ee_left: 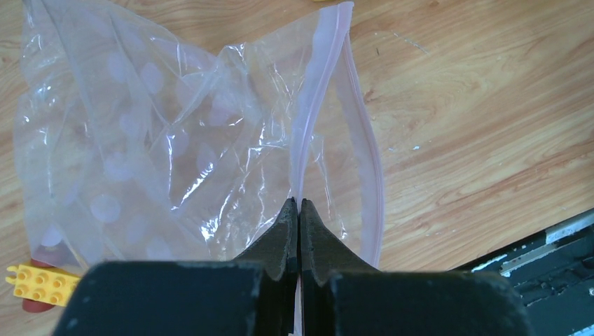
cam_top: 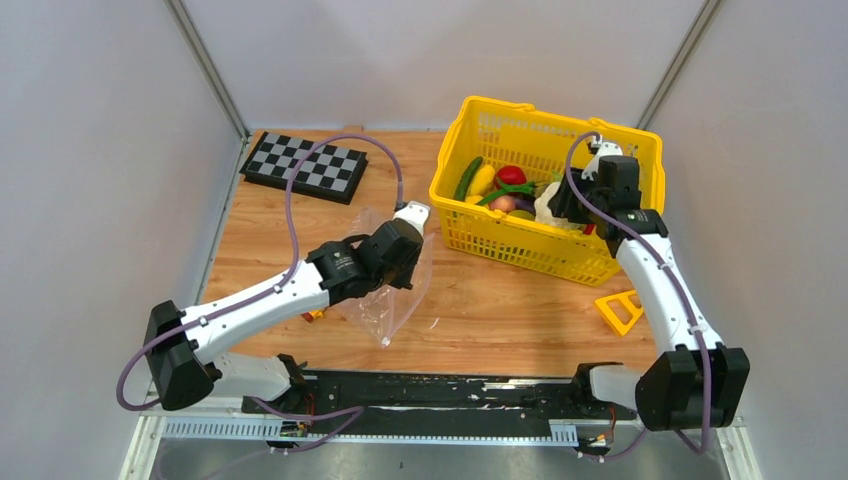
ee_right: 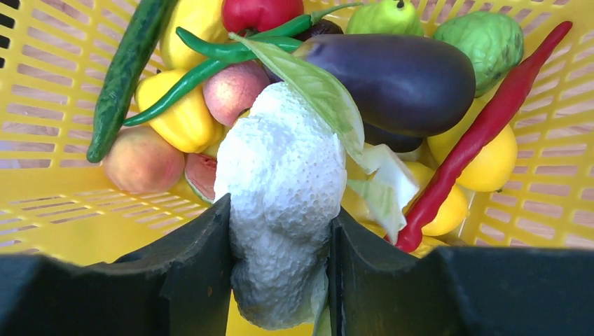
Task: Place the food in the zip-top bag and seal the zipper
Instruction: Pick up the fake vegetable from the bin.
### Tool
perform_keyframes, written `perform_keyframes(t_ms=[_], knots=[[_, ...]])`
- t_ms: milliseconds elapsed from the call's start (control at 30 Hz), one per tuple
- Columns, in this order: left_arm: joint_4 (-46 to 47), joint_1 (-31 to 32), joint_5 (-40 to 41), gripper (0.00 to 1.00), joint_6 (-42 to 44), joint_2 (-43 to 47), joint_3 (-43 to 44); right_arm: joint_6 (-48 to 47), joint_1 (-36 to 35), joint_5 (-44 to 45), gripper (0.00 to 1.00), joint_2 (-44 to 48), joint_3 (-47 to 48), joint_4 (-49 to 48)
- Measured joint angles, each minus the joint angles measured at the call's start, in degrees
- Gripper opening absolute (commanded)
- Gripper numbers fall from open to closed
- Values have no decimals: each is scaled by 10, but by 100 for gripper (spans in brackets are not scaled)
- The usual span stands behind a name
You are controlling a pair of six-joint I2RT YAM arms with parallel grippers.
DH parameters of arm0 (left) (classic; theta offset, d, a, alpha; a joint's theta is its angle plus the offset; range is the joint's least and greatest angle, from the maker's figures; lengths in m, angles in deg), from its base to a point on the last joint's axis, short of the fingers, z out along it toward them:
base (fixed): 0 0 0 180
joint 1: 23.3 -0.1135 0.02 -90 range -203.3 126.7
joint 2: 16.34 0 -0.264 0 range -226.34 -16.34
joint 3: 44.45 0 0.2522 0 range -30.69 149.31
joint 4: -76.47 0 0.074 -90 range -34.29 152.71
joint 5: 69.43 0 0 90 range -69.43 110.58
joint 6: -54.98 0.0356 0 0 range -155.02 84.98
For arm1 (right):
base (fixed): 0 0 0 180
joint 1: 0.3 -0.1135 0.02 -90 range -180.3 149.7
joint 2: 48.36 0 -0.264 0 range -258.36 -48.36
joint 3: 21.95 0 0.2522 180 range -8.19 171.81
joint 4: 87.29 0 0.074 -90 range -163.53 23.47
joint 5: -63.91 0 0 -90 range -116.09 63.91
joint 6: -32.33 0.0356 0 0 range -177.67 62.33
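Note:
The clear dotted zip-top bag (cam_top: 385, 300) hangs crumpled over the wooden table, left of middle. My left gripper (cam_top: 398, 272) is shut on its pink zipper edge. In the left wrist view the fingertips (ee_left: 300, 203) pinch one strip of the zipper (ee_left: 315, 98), and the bag (ee_left: 161, 140) spreads away with its mouth parted. The food lies in the yellow basket (cam_top: 520, 245). My right gripper (cam_top: 562, 205) reaches into it, shut on a white toy cauliflower (ee_right: 280, 175). A purple eggplant (ee_right: 399, 80), a red chili (ee_right: 483, 129), yellow peppers and peaches lie around it. The slider is visible at the bag's near corner.
A checkerboard (cam_top: 305, 165) lies at the back left. A yellow triangular piece (cam_top: 620, 308) lies near the right arm. A small yellow studded block (ee_left: 38, 283) sits under the bag's corner. The basket wall (ee_right: 56, 203) surrounds the right gripper.

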Motion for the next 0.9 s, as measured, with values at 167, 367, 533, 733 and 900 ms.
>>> perform_keyframes(t_ms=[167, 367, 533, 733, 900], knots=[[10, 0, -3, 0, -7, 12, -19, 16, 0, -6, 24, 33, -36, -42], [29, 0, -10, 0, -14, 38, -45, 44, 0, -24, 21, 71, -42, -91], [42, 0, -12, 0, -15, 71, -69, 90, 0, -54, 22, 116, -61, -149], [42, 0, 12, 0, -16, 89, -74, 120, 0, -88, 22, 147, -79, -161], [42, 0, 24, 0, -30, 89, -75, 118, 0, -116, 22, 153, -37, -131]])
